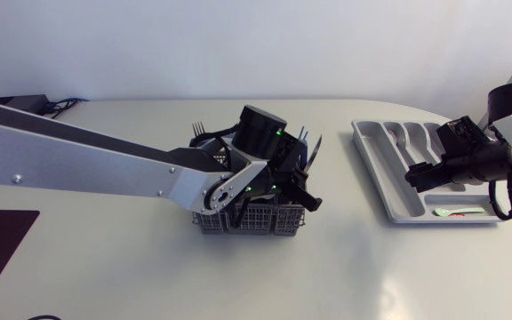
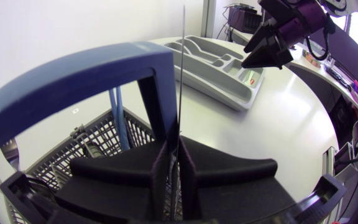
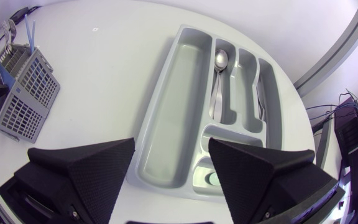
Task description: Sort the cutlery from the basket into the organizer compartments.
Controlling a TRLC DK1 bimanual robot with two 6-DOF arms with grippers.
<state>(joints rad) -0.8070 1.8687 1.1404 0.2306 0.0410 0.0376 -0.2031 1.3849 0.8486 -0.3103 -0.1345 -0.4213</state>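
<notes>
Place: it looked like a robotics lab or test bench, not a home kitchen.
Table: a plain white table [image 1: 149,276] served as the work surface.
Arms: a left arm [image 1: 78,160] and a right arm [image 1: 505,107] reached over it.
Props: a cutlery basket [image 1: 252,220] and an organizer [image 1: 380,169] sat on it.
Cabling: a black box with cables [image 1: 22,101] lay at the far corner.

bright even light from above, soft shadow beneath the basket [image 1: 252,220]
</notes>
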